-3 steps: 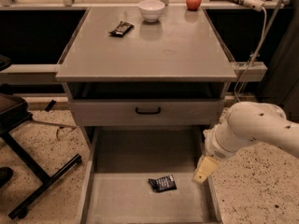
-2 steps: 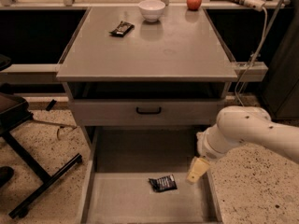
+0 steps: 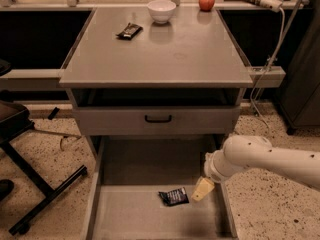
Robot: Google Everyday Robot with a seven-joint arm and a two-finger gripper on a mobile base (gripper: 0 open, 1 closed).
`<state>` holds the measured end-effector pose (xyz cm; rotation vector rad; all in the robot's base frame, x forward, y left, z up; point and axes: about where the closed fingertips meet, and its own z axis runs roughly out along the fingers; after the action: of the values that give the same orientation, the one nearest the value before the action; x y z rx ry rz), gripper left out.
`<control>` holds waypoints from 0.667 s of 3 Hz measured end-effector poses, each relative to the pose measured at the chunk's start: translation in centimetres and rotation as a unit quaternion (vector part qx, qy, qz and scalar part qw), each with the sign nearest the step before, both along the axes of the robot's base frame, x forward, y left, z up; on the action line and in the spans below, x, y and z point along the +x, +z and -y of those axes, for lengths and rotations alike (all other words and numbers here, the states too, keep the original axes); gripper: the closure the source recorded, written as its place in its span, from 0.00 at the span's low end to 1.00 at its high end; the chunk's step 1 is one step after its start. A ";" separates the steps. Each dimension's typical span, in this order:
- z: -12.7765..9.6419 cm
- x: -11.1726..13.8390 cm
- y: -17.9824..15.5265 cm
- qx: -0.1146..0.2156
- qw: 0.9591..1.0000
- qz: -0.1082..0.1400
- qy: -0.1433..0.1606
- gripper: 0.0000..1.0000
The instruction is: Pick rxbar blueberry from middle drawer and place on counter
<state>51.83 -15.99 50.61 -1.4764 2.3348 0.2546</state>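
Gripper point(image 3: 202, 189) low inside the pulled-out drawer point(image 3: 93, 209), near its right wall, just right of the snack bar point(image 3: 174, 197); touching or apart, impossible to tell. Open or closed: cannot tell. Snack bar flat on the drawer floor, slightly tilted. Up on the counter point(image 3: 165, 59): second dark bar point(image 3: 129, 31), white bowl point(image 3: 161, 10), red apple point(image 3: 206, 1) at the back.

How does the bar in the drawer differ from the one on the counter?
The rxbar blueberry lies in the middle drawer, the other bar on the counter. The rxbar blueberry shows pale print; the other bar looks brownish. The gripper hangs right of the rxbar blueberry, far from the other bar. Both are small, dark, flat.
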 end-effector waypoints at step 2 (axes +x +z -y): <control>-0.4 -0.7 -3.0 0.037 0.999 0.001 -0.020 0.00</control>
<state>51.11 -15.63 47.58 -1.3928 2.3258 0.3257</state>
